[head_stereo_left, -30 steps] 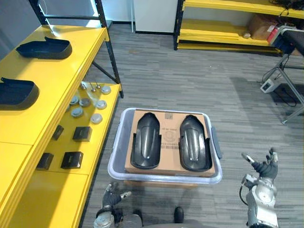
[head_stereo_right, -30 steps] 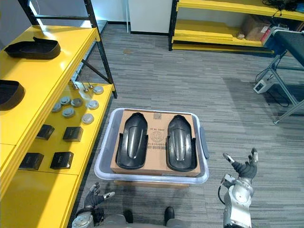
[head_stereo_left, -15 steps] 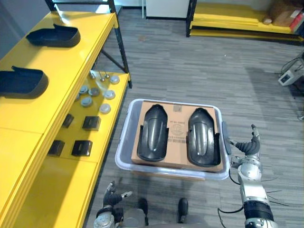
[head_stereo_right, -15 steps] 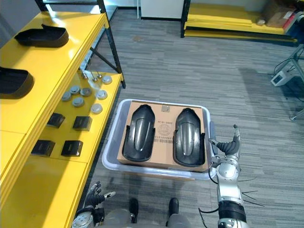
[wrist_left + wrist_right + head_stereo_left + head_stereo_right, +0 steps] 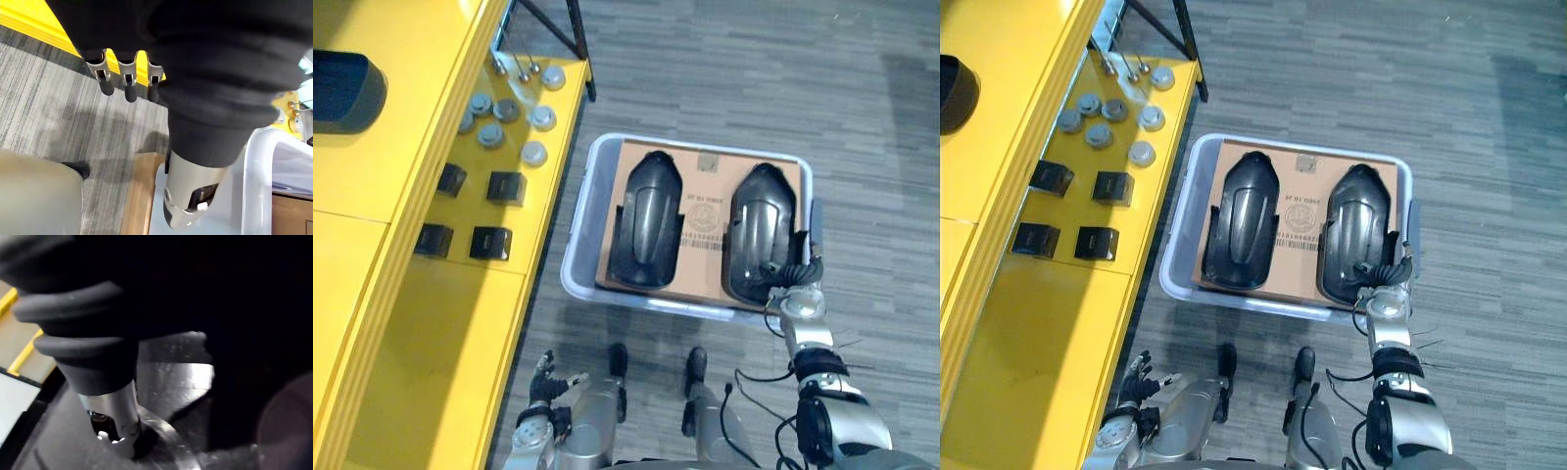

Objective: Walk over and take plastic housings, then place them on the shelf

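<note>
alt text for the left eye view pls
The robot's right hand is at the near end of the right one of two black plastic housings lying on a brown cardboard sheet in a pale grey plastic tote. A yellow shelf beside it holds small black boxes and grey discs.

The floor (image 5: 705, 78) is grey, laid in narrow streaked strips, with a darker patch toward its far right. Along the left side stands a yellow shelf (image 5: 372, 323) in two tiers, the upper tier set above and to the left of the lower one. A black post (image 5: 580, 49) stands at the lower tier's far corner. The light is even, with a soft sheen on the yellow boards.
</note>
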### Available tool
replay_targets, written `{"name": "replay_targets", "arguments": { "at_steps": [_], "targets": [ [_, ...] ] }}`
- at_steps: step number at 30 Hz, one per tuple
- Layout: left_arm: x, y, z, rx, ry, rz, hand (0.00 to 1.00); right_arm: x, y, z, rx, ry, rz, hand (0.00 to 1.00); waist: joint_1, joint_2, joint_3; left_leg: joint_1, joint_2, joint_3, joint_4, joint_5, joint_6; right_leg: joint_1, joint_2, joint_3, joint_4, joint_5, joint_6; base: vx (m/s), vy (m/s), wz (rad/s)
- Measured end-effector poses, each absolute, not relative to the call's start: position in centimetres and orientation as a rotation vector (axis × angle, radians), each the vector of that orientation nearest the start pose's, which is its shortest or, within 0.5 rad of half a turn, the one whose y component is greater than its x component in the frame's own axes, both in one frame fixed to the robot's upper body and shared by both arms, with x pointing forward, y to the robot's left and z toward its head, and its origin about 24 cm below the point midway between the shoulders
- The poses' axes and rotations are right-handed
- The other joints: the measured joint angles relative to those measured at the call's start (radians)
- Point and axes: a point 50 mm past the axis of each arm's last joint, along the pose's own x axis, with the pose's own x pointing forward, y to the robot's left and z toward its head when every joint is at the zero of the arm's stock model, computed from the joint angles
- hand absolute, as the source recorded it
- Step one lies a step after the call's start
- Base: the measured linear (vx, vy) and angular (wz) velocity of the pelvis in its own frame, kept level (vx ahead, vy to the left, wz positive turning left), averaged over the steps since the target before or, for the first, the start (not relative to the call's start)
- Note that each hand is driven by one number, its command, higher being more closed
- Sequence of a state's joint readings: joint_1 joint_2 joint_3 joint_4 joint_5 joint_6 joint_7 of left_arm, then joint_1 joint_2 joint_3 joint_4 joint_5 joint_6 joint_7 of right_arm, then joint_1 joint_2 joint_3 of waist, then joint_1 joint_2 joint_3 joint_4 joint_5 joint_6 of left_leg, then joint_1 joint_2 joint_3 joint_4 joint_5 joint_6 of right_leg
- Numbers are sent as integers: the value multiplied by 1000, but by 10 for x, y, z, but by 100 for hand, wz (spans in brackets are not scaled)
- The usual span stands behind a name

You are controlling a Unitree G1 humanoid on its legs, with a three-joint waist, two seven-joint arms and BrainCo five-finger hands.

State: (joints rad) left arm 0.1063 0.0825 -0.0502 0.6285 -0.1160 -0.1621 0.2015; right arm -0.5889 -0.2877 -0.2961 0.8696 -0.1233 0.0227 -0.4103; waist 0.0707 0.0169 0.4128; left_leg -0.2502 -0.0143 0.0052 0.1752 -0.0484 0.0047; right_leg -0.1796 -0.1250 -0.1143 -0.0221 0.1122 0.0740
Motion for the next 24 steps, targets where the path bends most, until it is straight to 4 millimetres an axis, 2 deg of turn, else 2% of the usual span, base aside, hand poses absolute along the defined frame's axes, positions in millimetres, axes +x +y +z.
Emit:
{"name": "replay_targets", "arguments": {
  "at_steps": [2, 7, 10, 14, 18, 21, 24],
  "targets": [
    [181, 179, -96, 39, 551, 229, 0, 337, -280, 49, -247, 230, -671, 100, 0, -1, 9, -1, 0, -1, -3, 2, 0, -2, 1, -1, -1, 1, 0, -34, 11, 0],
    [185, 174, -94, 39, 542, 220, 0, 337, -285, 54, -216, 209, -696, 100, -2, -2, 9, 2, 0, 1, -15, 4, 0, -3, 2, 2, -7, 1, -1, 0, 0, 0],
    [187, 173, -93, 39, 536, 218, 0, 328, -288, 56, -223, 163, -718, 100, -2, -3, 9, 7, 1, 1, -24, 6, 0, -1, 2, 2, -11, 2, -3, 28, 0, -1],
    [192, 173, -87, 34, 504, 214, 0, 306, -290, 51, -250, 125, -736, 100, -5, -5, 8, 42, 0, -2, -39, 6, 1, 29, 2, 2, -13, 3, -3, 33, 3, 1],
    [201, 172, -69, 19, 411, 208, 0, 283, -296, 50, -292, 89, -798, 100, -19, -16, 2, 74, -5, -4, -64, 13, 10, 50, -4, 1, -13, 3, -3, -5, 12, 0],
    [198, 173, -56, 1, 350, 215, 0, 273, -287, 57, -322, 27, -809, 100, -37, -33, -24, 90, -4, 2, -79, 16, 8, 54, -4, 7, -13, 2, -2, -11, 9, -7],
    [203, 171, -30, -21, 231, 201, 0, 264, -275, 65, -370, -36, -798, 100, -55, -45, -73, 107, -3, -1, -109, 27, 2, 59, -1, 7, -14, -1, -1, 0, -2, -1]
  ]
}}
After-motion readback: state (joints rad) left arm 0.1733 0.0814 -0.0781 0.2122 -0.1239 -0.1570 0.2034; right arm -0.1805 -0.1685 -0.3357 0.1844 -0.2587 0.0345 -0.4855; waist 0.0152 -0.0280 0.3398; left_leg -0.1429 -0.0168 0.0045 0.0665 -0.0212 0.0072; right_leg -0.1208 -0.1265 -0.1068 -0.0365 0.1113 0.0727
